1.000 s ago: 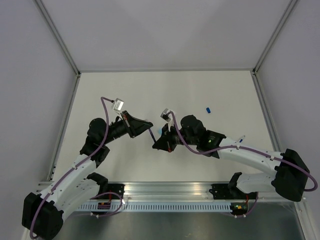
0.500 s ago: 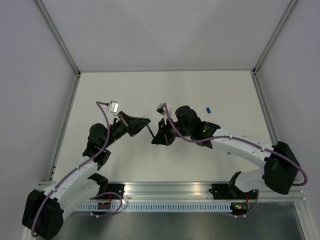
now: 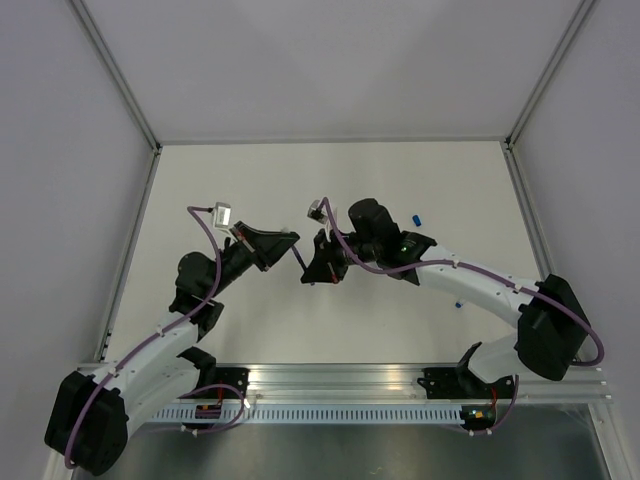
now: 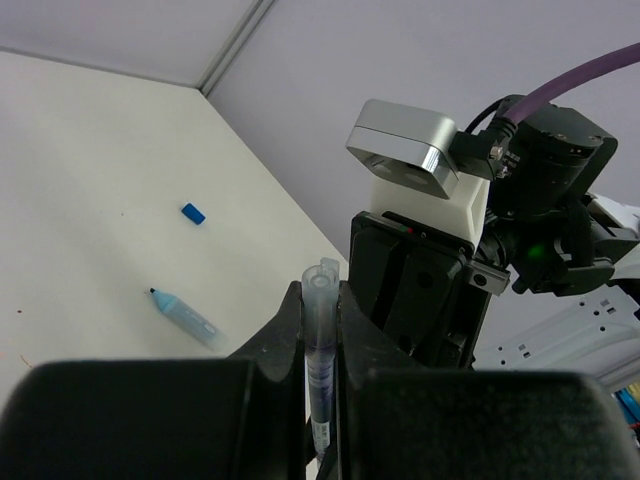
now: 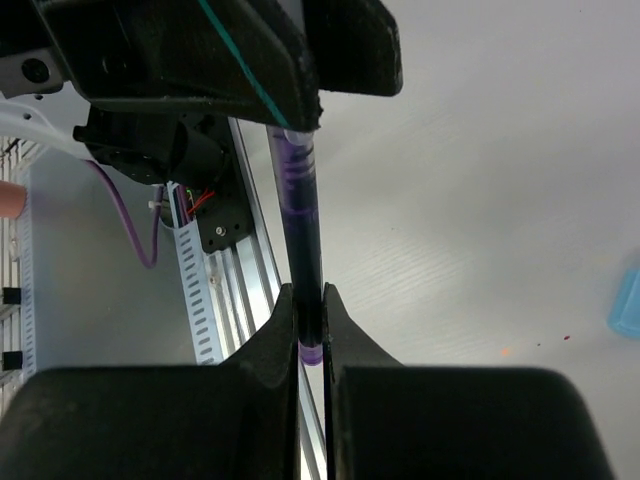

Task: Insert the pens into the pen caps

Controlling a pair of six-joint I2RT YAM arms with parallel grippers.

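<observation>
The pale table fills my overhead view. The left arm and right arm reach in from the near edge and meet nose to nose near its middle.

The left gripper points toward the right gripper, with only a short gap between them. A slim dark pen bridges that gap.

From the right wrist camera I see the right jaws drawn in narrow, clamping the pen close to its near end. Its purple-tinted barrel runs straight up and away from those jaws to the underside of the left gripper.

From the left wrist camera the left jaws are likewise pressed together, gripping a pale translucent tube that stands upright between them. A clip shows at its tip and a darker core lower down. The tube pokes out past the jaw tips toward the right gripper's black body. I cannot tell from these views whether the tube is a cap on the pen's far end or part of the pen itself.

A pale sky-blue pen with a dark tip lies flat on the table, well apart from both grippers. A stubby dark blue cap lies farther back, toward the table's right side, beyond the right arm.
</observation>
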